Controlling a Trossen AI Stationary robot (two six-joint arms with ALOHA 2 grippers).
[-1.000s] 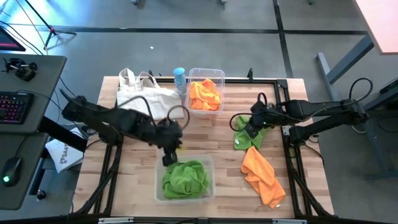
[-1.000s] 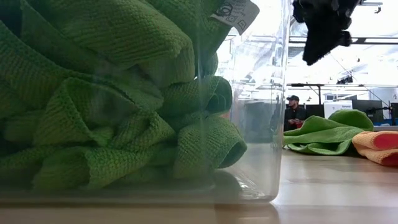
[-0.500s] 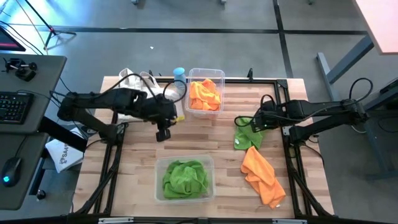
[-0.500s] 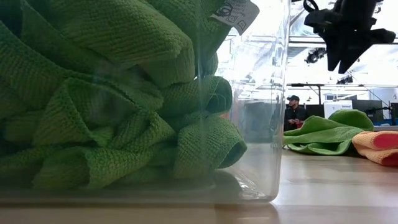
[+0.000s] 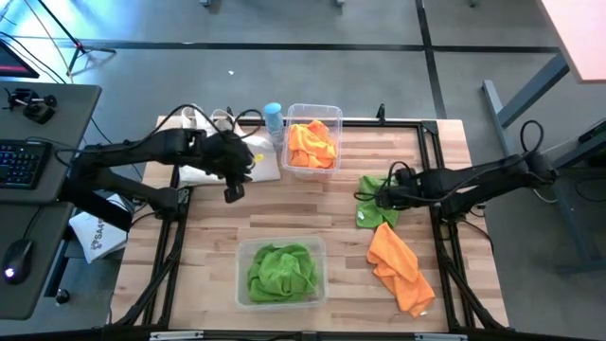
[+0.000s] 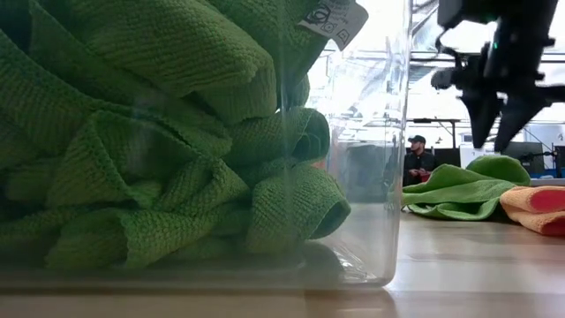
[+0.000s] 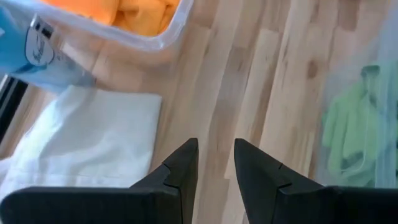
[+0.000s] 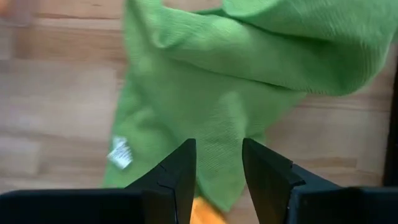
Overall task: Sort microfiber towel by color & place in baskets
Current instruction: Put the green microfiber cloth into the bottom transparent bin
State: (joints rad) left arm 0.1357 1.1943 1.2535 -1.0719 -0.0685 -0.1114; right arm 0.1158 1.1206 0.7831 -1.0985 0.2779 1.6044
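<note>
A loose green microfiber towel (image 5: 369, 204) lies crumpled on the table at the right, with an orange one (image 5: 398, 267) just nearer. My right gripper (image 5: 383, 197) hangs open a little above the green towel (image 8: 236, 81), fingers pointing down and touching nothing; the low view shows the gap below its tips (image 6: 494, 132). My left gripper (image 5: 232, 191) is open and empty over bare wood beside the white tote bag (image 7: 87, 137). The near basket (image 5: 279, 273) holds green towels, and the far basket (image 5: 312, 142) holds orange ones.
A blue bottle (image 5: 273, 118) stands between the tote bag (image 5: 213, 142) and the far basket. Bare wood lies between the two baskets. In the low view the near basket's clear wall (image 6: 371, 177) fills the left, and a person sits far behind the table.
My left gripper has swung from above the near basket toward the table's far left, ending beside the tote bag, still open and empty. My right gripper has sunk toward the green towel and rolled about its own axis. No towel has moved.
</note>
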